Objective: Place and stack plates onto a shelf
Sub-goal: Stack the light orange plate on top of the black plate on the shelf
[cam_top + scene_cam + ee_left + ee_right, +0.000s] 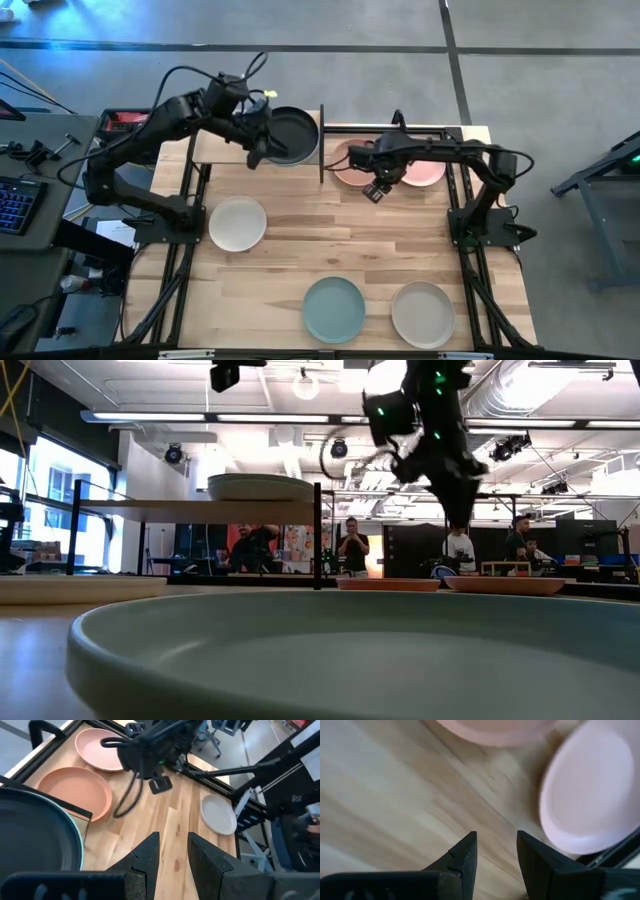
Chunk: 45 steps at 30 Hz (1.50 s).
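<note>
Plank tabletop [300,255] is carrying the shelf [215,148] far left, with a black plate [290,133] stacked flat on it. Left gripper [262,150] is hovering there, parted and empty. Right gripper [375,190], parted narrowly and empty, is hanging near the salmon plate [350,163] and pink plate [422,168]; I'd pinch a rim and lift level. Round plates, so no long axis.

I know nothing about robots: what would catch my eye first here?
Two dark arms meet over the far edge of a light-wood table: the left gripper hangs by a round black plate on a small raised wooden shelf, the right gripper, open and empty, beside a salmon plate and a pink plate.
</note>
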Available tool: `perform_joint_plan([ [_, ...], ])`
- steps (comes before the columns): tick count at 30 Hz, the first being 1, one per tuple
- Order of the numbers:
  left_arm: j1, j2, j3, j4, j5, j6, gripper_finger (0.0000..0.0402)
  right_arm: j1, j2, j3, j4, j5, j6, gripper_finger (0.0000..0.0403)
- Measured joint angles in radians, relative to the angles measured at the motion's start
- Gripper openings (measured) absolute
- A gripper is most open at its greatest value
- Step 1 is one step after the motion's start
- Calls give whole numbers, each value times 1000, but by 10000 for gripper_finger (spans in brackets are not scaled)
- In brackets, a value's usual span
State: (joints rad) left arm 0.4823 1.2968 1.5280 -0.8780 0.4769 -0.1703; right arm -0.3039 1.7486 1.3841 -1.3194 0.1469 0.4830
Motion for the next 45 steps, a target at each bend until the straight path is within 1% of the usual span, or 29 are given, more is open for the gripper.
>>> perform_joint_plan([
  [4,-22,0,0,1,-70,-8,90,-21,-24,-89,23,44,13,113],
  [7,-23,0,0,2,-121,-21,90,-34,-27,-139,51,88,-10,113],
  [11,-26,0,0,12,-154,-55,90,-61,-28,-212,138,88,-56,113],
  [15,-32,0,0,11,-177,-75,90,-101,-28,-277,200,134,-80,113],
  [22,-32,0,-1,14,-185,-117,90,-179,-28,-370,314,133,-152,113],
  [25,-32,0,-1,16,-230,-135,90,-201,-28,-397,354,124,-176,113],
  [32,-31,1,-1,16,-281,-143,90,-236,-27,-436,390,96,-196,110],
  [35,-31,1,-1,16,-282,-143,90,-246,-27,-436,396,81,-204,91],
  [41,-31,1,-1,16,-283,-143,90,-262,-27,-436,418,59,-219,13],
  [42,-31,1,-1,16,-283,-143,90,-265,-27,-436,418,59,-220,8],
  [45,-31,1,-1,16,-283,-143,90,-265,-28,-436,418,60,-208,8],
])
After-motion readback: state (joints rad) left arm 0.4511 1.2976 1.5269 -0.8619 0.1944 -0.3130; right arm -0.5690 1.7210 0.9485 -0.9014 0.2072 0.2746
